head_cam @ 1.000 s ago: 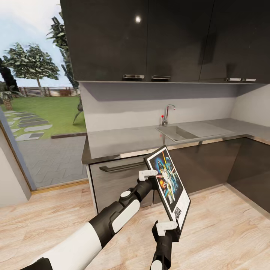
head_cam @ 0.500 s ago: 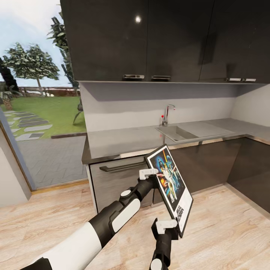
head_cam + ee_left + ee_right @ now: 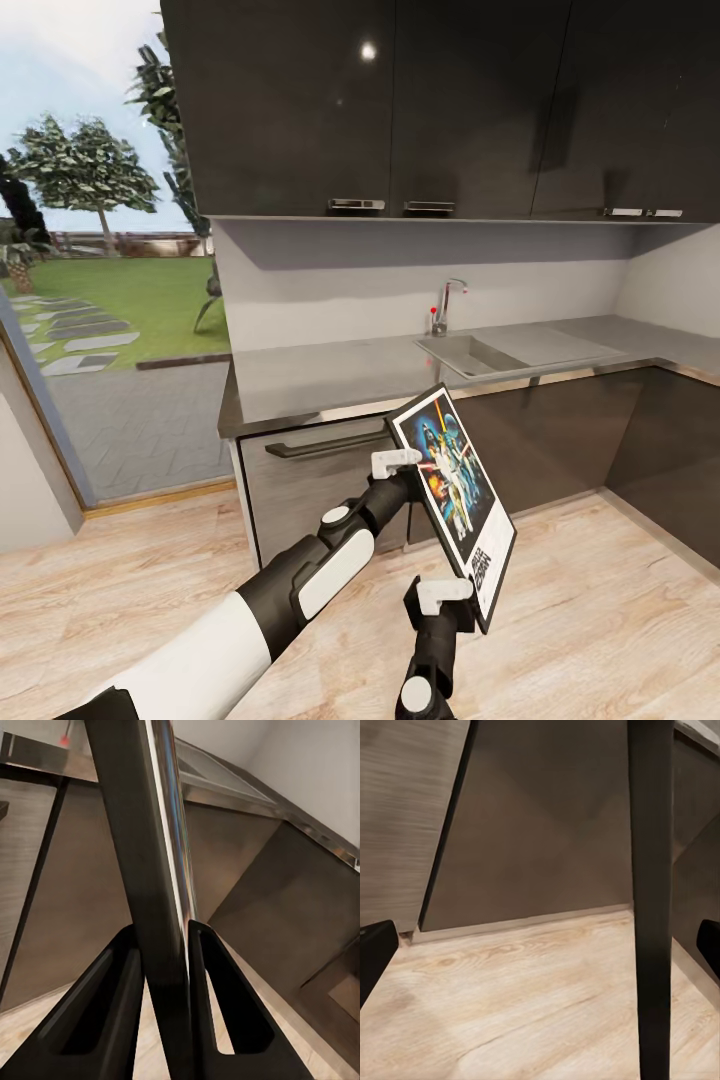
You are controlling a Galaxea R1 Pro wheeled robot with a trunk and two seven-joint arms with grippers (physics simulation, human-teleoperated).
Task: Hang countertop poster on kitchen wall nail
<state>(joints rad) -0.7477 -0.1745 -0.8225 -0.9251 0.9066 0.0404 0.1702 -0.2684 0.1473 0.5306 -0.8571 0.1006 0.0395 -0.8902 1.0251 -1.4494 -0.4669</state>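
The back of the poster (image 3: 455, 487) is hidden in the head view, and its edge w/ the left gripper (image 3: 400, 465) is partly covered by the white finger parts. The right arm is cut off by the picture border at 6 o'clock, so only the forearm and right gripper (image 3: 447, 597) can be seen.

The poster is in the air in front of the dark cabinet fronts (image 3: 540, 440), below the kitchen countertop (image 3: 330, 375), tilted, top corner toward 11 o'clock and "STAR WARS" logo end toward 5 o'clock.

The left arm comes from 7 o'clock and reaches up to the poster's long edge. In the left wrist view the two dark fingers (image 3: 112, 1020) are pressed on both sides of the poster frame (image 3: 150, 885): clamped on it.

In the right wrist view the fingertips (image 3: 375, 952) are wide apart at both borders, the frame edge (image 3: 651, 907) stands between them w/o touching. In the head view this gripper is at the poster's lower edge, near the wood floor (image 3: 600, 620).
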